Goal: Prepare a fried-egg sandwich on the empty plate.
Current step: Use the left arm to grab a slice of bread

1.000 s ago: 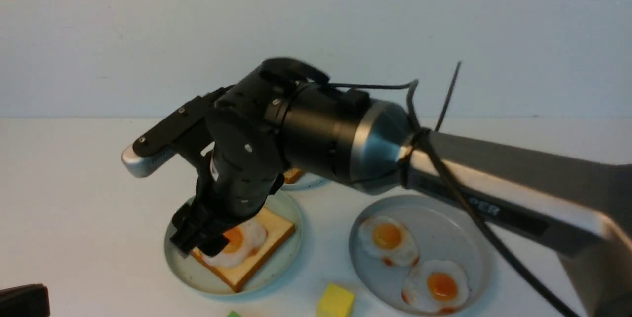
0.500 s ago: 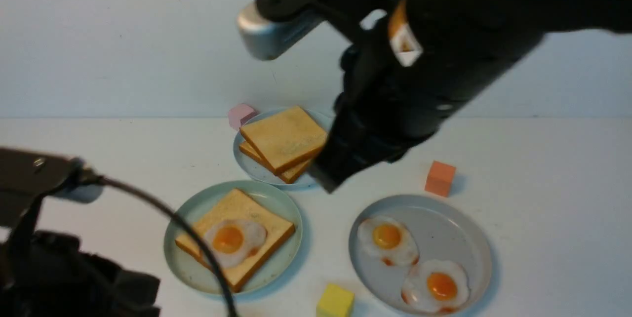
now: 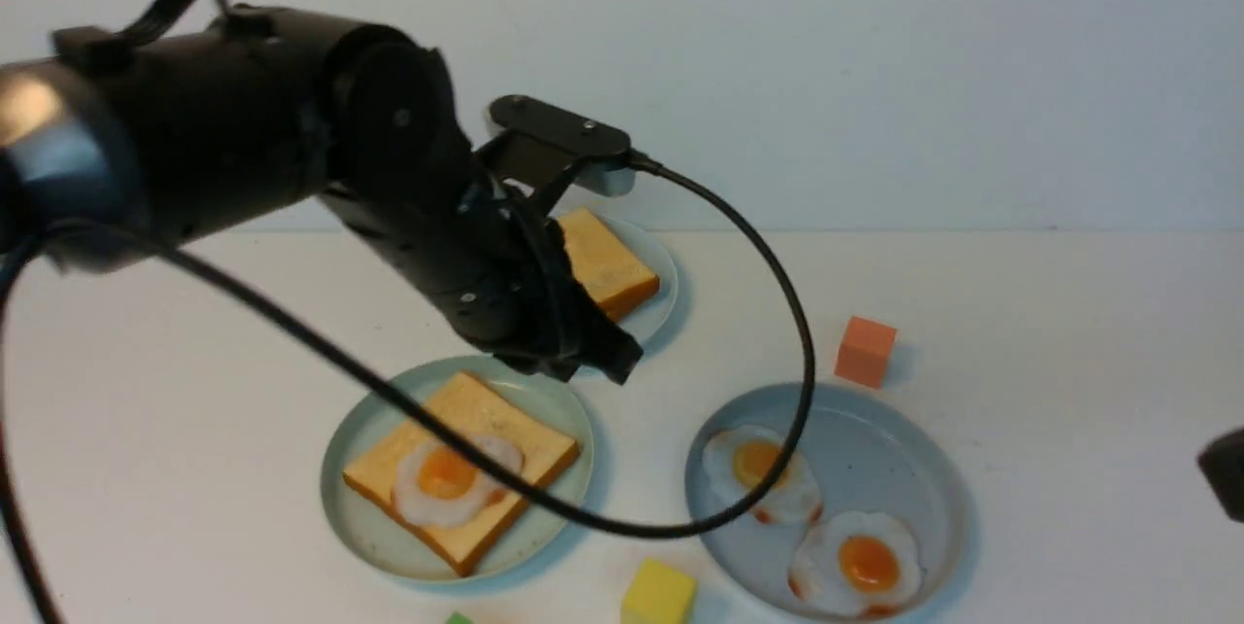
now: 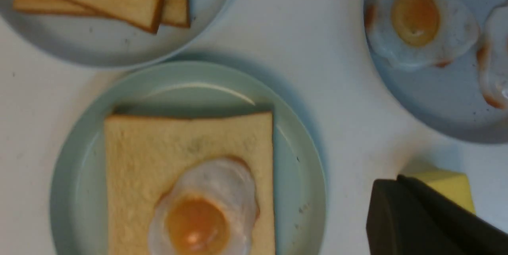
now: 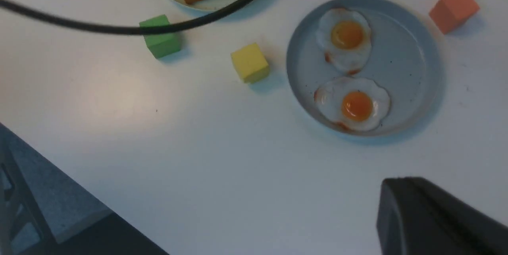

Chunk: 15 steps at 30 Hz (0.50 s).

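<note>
The round pale mint-green plate with a low raised rim point(image 3: 367, 535) sat at the lower centre-left of the front view. It carried one thick square golden-brown toast slice point(image 3: 481, 410) with a glossy white fried egg with an orange yolk point(image 3: 442, 483) lying on top. By the look of it, the sandwich lacked only its upper slice.

The left tool point(image 3: 595, 359) hung above the white bench point(image 3: 1020, 332), over the gap between that plate's far rim and the smaller light-blue plate point(image 3: 653, 318). Its black jaws were pressed together with nothing between them.

The spare golden-brown toast slices point(image 3: 607, 264) lay stacked flat on the light-blue plate, just up and right of the tool tip in the front view and partly hidden behind the left arm point(image 3: 243, 128). The left wrist view showed two of them at its upper left, the top one skewed a little over the lower. Being square, the slice offered no long axis, only crust edges to close on.

The right tool point(image 5: 436, 215) was a dark block at the lower right of its own wrist view, closed, with nothing showing in it. It was near the larger grey speckled plate point(image 5: 408, 60) and its two further fried eggs point(image 5: 353, 104) — well apart from the toast. The left arm was plainly the nearer one, so the pick would probably fall to it, and its jaws would have to part first.
</note>
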Tool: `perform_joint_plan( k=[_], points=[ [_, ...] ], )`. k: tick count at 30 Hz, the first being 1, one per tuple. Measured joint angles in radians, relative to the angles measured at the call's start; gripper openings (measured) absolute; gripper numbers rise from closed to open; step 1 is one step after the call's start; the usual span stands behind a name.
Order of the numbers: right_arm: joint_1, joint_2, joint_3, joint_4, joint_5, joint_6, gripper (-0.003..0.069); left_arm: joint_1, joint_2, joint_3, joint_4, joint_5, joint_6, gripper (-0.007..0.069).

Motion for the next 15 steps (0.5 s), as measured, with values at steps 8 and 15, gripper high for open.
perform_joint_plan(
  k=[8,15],
  points=[
    [0.000,-0.138,0.030,0.030,-0.030,0.033,-0.0004,0.122,0.263,-0.274,-0.108,0.054,0.136,-0.0013],
    [0.000,-0.180,0.030,0.070,-0.091,0.033,-0.0001,0.138,0.383,-0.351,-0.073,-0.002,0.240,0.0024]
  ],
)
